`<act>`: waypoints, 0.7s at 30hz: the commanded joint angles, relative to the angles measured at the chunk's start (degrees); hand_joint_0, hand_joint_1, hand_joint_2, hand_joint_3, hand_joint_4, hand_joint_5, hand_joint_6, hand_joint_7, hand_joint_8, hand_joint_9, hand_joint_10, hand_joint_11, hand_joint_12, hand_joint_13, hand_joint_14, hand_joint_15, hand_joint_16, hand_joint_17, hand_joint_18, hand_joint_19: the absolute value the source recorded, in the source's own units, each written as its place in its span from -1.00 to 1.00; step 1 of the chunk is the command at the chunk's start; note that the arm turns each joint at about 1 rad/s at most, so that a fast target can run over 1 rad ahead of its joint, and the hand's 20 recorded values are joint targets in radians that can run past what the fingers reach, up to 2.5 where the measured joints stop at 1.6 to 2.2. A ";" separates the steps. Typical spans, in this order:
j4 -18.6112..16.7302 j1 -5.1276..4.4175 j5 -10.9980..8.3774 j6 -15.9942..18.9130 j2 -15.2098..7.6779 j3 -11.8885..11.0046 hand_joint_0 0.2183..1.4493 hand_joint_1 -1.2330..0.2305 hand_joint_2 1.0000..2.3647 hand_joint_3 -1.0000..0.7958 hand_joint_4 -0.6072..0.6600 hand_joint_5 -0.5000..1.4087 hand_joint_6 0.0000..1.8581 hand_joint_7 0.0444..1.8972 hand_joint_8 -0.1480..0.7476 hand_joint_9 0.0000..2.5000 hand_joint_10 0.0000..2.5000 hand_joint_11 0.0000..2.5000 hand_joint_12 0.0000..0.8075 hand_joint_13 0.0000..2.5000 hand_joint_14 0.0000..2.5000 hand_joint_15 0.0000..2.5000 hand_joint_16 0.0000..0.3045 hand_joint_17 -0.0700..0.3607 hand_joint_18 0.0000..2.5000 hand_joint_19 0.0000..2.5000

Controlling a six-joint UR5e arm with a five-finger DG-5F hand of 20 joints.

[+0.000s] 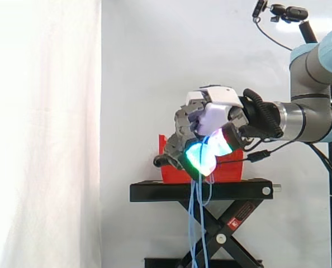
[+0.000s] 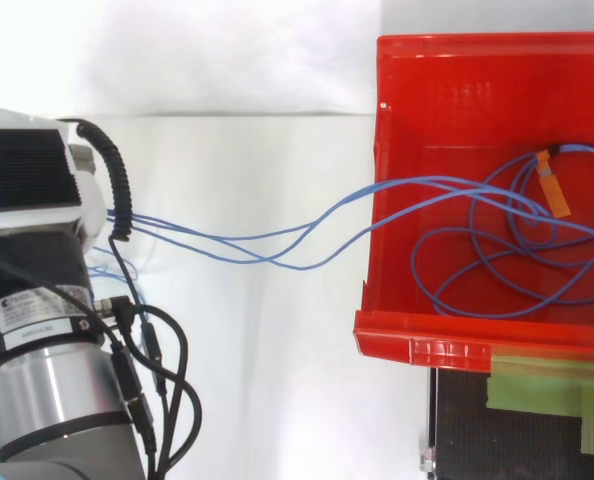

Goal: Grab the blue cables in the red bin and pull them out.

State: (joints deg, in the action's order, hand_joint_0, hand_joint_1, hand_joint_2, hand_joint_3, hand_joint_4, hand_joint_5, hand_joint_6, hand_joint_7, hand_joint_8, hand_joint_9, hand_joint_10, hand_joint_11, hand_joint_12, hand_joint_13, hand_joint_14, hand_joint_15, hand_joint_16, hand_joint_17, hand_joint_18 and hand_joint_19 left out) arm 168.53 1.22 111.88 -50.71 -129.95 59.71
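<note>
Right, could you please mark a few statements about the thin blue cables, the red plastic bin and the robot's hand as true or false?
1. The thin blue cables stretch out over the wall of the red plastic bin towards the hand. True.
2. The cables lie wholly outside the bin. False: several loops are coiled inside it.
3. The hand's fingers are straight and hold nothing. False: they are curled round the cables, and strands hang down below the hand in the side view.
4. The bin stands on a black stand. True.
5. A small orange tag sits on a cable inside the bin. True.
</note>
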 commanded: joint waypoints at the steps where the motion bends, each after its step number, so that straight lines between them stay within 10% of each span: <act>1: -0.75 0.01 -0.17 0.22 0.58 -0.03 0.18 -0.59 -1.00 -1.00 0.16 -0.03 0.38 -0.70 -0.06 -0.34 -0.99 -0.03 -0.23 -0.28 0.57 -0.17 -0.70 -0.20 -0.24 -0.01; 11: -4.44 -0.17 -0.97 8.83 0.84 -0.03 0.18 -0.59 -1.00 -1.00 0.17 -0.03 0.38 -0.69 -0.07 -0.34 -0.99 -0.03 -0.22 -0.28 0.57 -0.17 -0.70 -0.20 -0.23 -0.01; 21: -17.10 -0.17 -0.88 6.28 0.84 -0.03 0.19 -0.59 -1.00 -1.00 0.16 -0.03 0.38 -0.70 -0.07 -0.34 -0.99 -0.02 -0.23 -0.28 0.57 -0.17 -0.70 -0.20 -0.24 -0.01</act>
State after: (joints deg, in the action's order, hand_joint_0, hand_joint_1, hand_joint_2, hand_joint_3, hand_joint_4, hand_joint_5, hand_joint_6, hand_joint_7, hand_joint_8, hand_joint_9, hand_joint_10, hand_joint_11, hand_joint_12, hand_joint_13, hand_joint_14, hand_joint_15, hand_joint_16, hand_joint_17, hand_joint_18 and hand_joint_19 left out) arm 156.42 1.06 110.98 -43.57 -129.11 59.68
